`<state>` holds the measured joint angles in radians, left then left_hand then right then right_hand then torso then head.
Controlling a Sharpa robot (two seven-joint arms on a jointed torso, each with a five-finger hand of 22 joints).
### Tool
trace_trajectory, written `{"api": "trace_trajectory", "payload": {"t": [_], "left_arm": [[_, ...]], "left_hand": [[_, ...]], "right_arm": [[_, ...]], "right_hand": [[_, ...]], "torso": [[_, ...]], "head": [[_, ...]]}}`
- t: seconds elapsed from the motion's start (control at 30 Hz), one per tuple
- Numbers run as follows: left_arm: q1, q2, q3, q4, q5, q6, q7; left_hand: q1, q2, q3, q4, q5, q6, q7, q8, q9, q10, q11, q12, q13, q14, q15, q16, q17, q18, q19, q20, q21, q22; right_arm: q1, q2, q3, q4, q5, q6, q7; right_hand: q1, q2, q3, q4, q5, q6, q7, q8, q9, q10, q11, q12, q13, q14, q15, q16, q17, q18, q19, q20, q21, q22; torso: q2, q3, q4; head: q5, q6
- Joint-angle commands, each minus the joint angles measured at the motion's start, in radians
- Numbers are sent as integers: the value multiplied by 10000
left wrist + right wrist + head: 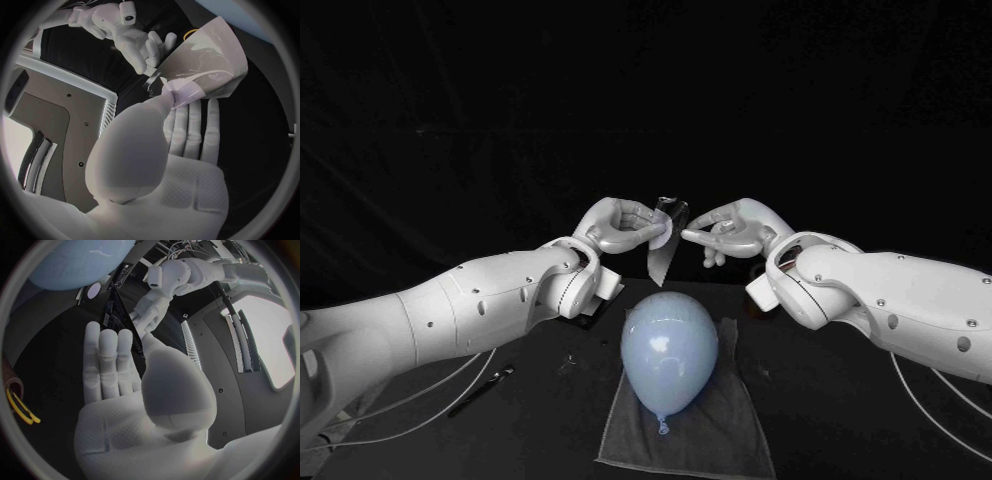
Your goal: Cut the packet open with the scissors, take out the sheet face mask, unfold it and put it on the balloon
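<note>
While your left hand had thumb and fingers clamped on the packet, which hung below them near the balloon, I could not tell whether your right hand, fingers at its top corner, gripped anything, so a pull risked dragging it loose.

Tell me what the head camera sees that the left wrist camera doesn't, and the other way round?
Head view alone: the grey towel, seen from above.
Left wrist view alone: the palm of the left hand close up, with its thumb pressed on the shiny face of the packet.
Both: the left hand holding the packet up and the right hand beside it.
</note>
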<state>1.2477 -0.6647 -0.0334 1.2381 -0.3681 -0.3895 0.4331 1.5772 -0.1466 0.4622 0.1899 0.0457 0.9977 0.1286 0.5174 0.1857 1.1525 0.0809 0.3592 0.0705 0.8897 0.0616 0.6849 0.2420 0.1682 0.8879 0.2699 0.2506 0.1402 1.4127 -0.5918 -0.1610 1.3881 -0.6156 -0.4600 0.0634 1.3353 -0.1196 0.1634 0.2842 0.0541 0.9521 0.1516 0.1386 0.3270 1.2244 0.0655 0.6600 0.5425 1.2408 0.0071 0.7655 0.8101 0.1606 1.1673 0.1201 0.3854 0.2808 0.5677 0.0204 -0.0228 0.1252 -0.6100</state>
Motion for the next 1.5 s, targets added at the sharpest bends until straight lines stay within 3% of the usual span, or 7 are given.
{"api": "trace_trajectory", "payload": {"t": [0.03,0.2,0.43,0.67,1.1,1.37,1.5], "left_arm": [[29,88,16,-37,-235,-274,251],[30,179,17,-114,-243,-330,282],[30,198,17,-129,-245,-369,297],[31,264,16,-173,-246,-439,238],[30,438,11,-271,-247,-483,119],[30,427,11,-181,-247,-375,98],[30,421,12,-129,-247,-341,51]], "left_hand": [[-25,96,19,-61,29,0,67,39,518,42,13,-38,16,-8,66,-43,18,51,-83,-9,-17,3],[-27,96,21,-66,29,0,68,38,520,43,14,-41,17,-8,66,-46,19,53,-82,-9,-16,4],[-27,96,21,-66,29,0,68,38,520,43,14,-41,17,-8,66,-46,19,53,-82,-9,-16,4],[-36,88,26,-87,29,0,73,36,527,42,17,-53,18,-12,70,-60,23,58,-80,-8,-9,8],[-56,71,25,-107,28,4,78,33,536,43,22,-66,21,-20,77,-79,28,60,-82,-4,-3,12],[-90,60,33,-136,28,10,79,26,550,38,31,-93,23,-49,92,-117,35,60,-98,6,-2,14],[-153,59,44,-156,27,4,82,8,565,20,50,-136,23,-86,118,-165,47,58,-126,23,-6,15]], "right_arm": [[14,30,13,-50,-827,-538,-241],[14,58,14,-81,-1086,-730,-276],[13,116,14,-115,-1184,-803,-288],[13,144,14,1,-1174,-826,-158],[11,366,14,-232,-1162,-911,-77],[5,476,14,-413,-1144,-1098,-48],[2,497,14,-448,-1150,-1178,16]], "right_hand": [[-117,-2,-99,10,-37,-85,-2,-5,11,-78,18,64,57,-108,4,49,10,188,-107,1,75,26],[-138,40,-334,32,-39,-101,2,13,29,-148,25,194,199,-163,11,192,22,185,-168,5,165,106],[-152,87,-484,36,-40,-109,3,25,40,-182,28,275,284,-191,14,284,26,185,-203,6,226,160],[41,331,-799,8,-38,113,-78,209,129,-184,-41,516,511,-188,-40,583,35,199,-256,-25,446,340],[335,602,-985,-12,-36,302,-149,396,208,-145,-110,678,678,-158,-98,836,23,203,-291,-75,672,521],[967,1222,-656,-155,-54,517,-255,579,283,-62,-217,748,770,-87,-193,1032,-1,209,-292,-156,901,701],[1895,1953,362,-707,-46,852,-480,884,431,10,-396,744,847,-24,-344,1178,33,215,-329,-276,1096,865]], "torso": [[-7,0,-1],[-5,9,6],[-1,7,-1],[2,6,-2],[0,3,14],[-6,3,5],[-8,2,6]], "head": [[-73,59],[-119,129],[-341,184],[-533,262],[-686,405],[-738,464],[-773,471]]}}
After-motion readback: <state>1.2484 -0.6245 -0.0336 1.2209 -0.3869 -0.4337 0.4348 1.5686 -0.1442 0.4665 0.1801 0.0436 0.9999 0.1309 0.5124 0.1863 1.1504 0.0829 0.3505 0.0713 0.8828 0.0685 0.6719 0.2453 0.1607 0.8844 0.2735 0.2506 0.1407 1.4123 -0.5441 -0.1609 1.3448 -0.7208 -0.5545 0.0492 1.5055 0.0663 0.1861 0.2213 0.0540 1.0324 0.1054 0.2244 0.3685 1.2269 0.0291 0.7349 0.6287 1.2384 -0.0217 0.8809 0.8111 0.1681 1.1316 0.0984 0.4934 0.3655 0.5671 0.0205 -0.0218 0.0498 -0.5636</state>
